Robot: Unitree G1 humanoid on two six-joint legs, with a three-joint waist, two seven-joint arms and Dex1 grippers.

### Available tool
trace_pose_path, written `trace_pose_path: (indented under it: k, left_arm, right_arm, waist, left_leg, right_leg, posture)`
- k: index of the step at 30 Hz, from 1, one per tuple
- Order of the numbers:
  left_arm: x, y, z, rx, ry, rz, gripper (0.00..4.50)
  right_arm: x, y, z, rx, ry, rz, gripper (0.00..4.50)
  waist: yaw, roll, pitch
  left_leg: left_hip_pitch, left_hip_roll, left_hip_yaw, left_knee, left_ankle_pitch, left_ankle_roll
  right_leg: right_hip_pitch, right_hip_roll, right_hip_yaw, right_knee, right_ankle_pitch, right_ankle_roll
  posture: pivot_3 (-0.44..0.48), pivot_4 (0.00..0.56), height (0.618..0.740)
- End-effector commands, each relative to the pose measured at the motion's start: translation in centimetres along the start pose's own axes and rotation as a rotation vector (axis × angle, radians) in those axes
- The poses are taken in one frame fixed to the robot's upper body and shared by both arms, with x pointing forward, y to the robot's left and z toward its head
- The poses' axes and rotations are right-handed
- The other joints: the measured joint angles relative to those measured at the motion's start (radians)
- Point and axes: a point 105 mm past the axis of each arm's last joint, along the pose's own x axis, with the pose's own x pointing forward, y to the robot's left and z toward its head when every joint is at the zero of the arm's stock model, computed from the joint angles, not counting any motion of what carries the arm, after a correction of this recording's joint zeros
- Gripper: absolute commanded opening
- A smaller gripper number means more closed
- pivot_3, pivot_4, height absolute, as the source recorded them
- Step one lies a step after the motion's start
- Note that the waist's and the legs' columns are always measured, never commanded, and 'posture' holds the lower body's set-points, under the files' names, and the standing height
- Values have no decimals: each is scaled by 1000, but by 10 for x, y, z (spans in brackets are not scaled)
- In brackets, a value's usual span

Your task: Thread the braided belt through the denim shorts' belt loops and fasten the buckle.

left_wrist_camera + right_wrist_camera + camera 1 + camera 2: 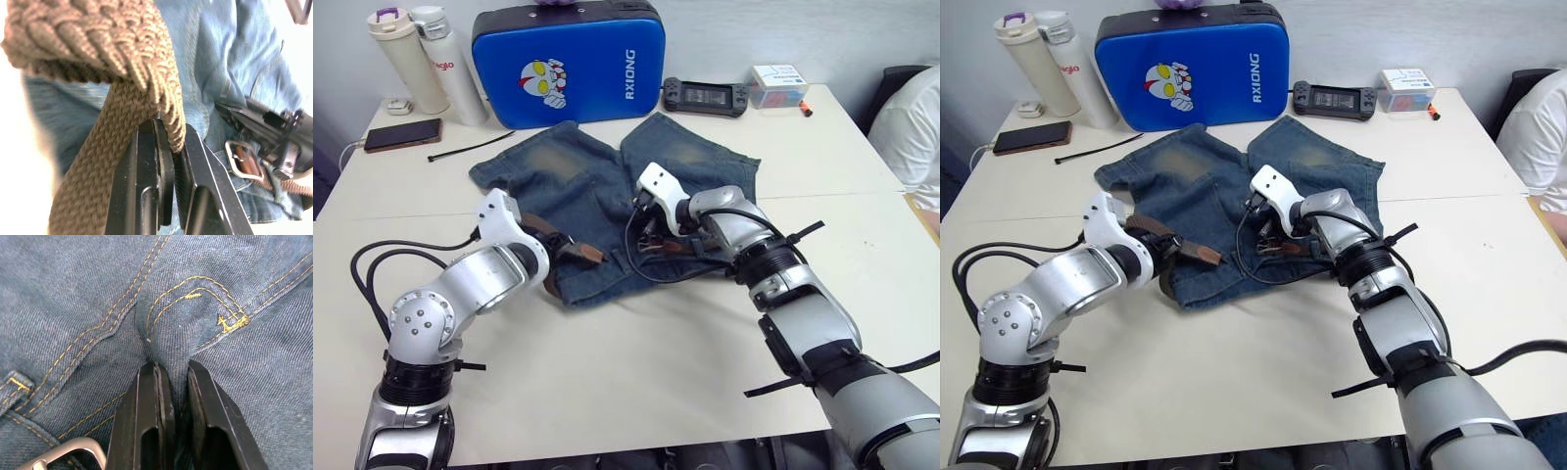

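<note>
The denim shorts (578, 176) lie flat mid-table, legs pointing away, waistband nearest me. My left gripper (172, 142) is shut on the braided belt (98, 161), which loops over its fingers at the shorts' left waist; the belt's brown tip (587, 251) sticks out to the right. My right gripper (177, 377) is shut on a pinched fold of denim near the fly stitching. The silver buckle (243, 160) lies on the waistband just beside the right gripper, its frame (73, 450) showing close to the fingers. A belt loop (13, 384) sits on the waistband nearby.
A blue case (570, 64) stands behind the shorts, with two bottles (426, 59), a phone (403, 134) and a black cable tie (470, 147) at the back left. A game controller (707, 95) and small box (778, 86) lie back right. A person (915, 127) sits at the right edge.
</note>
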Motion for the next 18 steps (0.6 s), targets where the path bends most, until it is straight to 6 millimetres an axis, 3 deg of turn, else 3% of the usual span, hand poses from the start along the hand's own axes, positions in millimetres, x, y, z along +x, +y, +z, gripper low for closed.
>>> trace_pose_path:
  k: [1,10,13,18]
  left_arm:
    - [-4,-5,15,3,-68,-21,0]
    - [5,-9,13,-14,-83,-27,0]
    - [6,-14,11,-27,-86,-55,0]
    - [4,-25,11,-1,-91,-118,0]
  right_arm:
    - [-1,-15,20,-75,-47,-80,76]
    - [4,-13,25,-71,-78,-70,76]
    - [-1,-14,26,-39,-101,-53,1398]
    - [-26,-22,50,18,-198,-4,3633]
  waist:
    - [0,0,0]
    - [-2,0,0]
    - [-3,0,0]
    - [-3,0,0]
  left_leg:
    - [0,-1,-1,0,0,0]
    - [-1,-4,-4,0,0,0]
    - [-5,-6,-4,0,0,0]
    - [-7,-8,-5,0,0,0]
  right_leg:
    - [0,0,1,1,0,0]
    - [-4,1,10,6,0,0]
    - [-11,1,16,9,0,0]
    - [-16,2,23,10,0,0]
  posture:
    - [0,150,664]
    - [0,150,664]
    - [0,150,664]
    - [0,150,664]
